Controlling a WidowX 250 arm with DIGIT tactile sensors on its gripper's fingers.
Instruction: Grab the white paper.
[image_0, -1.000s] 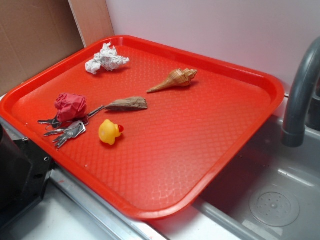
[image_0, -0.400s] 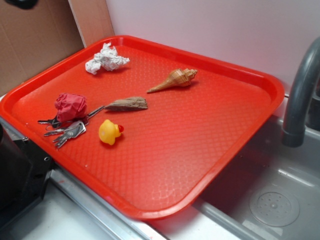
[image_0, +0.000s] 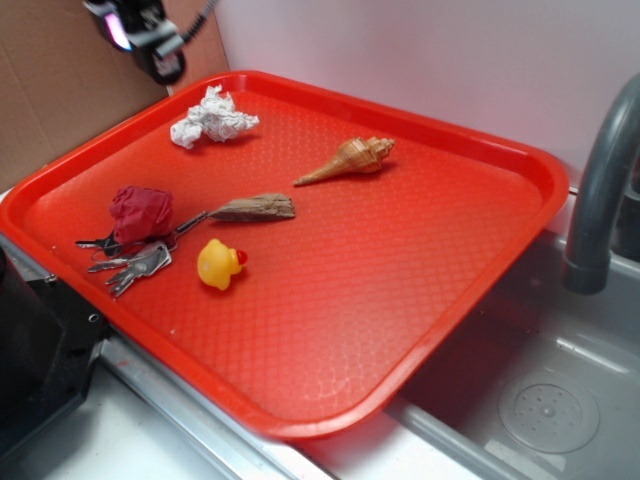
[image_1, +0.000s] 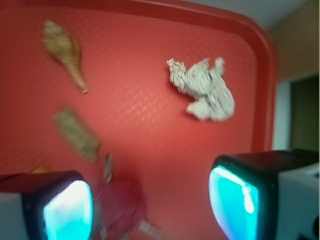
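Observation:
The white paper (image_0: 212, 118) (image_1: 204, 88) is a crumpled wad with grey creases, lying near the far left corner of the red tray (image_0: 470, 250). My gripper (image_0: 150, 40) (image_1: 150, 202) hangs in the air at the top left, above and to the left of the paper, apart from it. Its two pads glow cyan and stand wide apart, open, with nothing between them. In the wrist view the paper lies ahead of the right pad (image_1: 232, 202).
On the tray lie a dark red wad (image_0: 140, 213) over a bunch of keys (image_0: 135, 265), a yellow duck (image_0: 220, 264), a brown wood chip (image_0: 255, 208) and a spiral seashell (image_0: 350, 158). A grey faucet (image_0: 600, 190) and sink (image_0: 550, 410) stand at right. Cardboard (image_0: 60, 80) backs the left.
My gripper has come into the exterior view at the top left and dropped lower toward the tray's far corner. The objects on the tray have not moved.

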